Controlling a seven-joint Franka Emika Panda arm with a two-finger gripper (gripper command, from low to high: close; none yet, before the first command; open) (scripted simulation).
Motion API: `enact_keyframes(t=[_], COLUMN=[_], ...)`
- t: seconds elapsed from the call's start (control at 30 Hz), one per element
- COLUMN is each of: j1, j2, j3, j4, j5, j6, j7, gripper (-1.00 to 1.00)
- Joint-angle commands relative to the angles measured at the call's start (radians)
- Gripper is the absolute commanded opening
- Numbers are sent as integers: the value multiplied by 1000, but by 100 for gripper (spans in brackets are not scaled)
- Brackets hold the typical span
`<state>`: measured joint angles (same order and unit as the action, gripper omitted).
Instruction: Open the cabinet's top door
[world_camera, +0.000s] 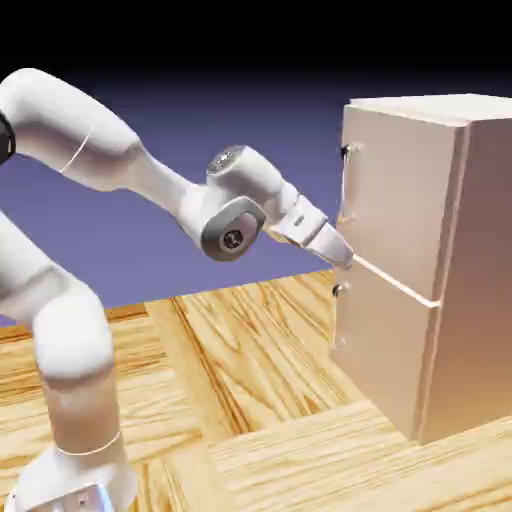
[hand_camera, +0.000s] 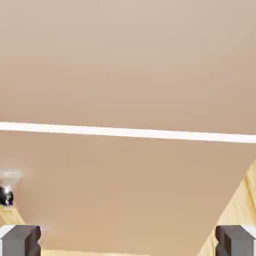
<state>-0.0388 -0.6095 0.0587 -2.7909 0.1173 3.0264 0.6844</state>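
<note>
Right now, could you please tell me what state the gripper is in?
White arm's two-finger gripper: open, grey fingers wide apart, holding nothing.

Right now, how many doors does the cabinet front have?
2: the top door above the seam, the lower door beneath it. The cabinet's right side and top are also visible.

Arm (world_camera: 60, 330): glossy white, thick rounded tubular links with thin seam lines at the joints. Wrist housing (world_camera: 235, 228): grey disc cap with a small dark centre. Hand (world_camera: 305, 225): white, tapered, wedge-shaped. Fingertips (hand_camera: 22, 241): two small, blocky, dark grey, lighter on top.
</note>
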Motion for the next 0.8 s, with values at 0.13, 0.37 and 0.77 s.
enact_keyframes(t=[0.13, 0.37, 0.77], j1=[-94, -226, -452], j2=[-73, -176, -352], j3=[109, 261, 522], j4=[35, 85, 170], j5=[218, 522, 1044], j6=[-20, -47, -95], j7=[-105, -252, -504], gripper=[0, 0, 0])
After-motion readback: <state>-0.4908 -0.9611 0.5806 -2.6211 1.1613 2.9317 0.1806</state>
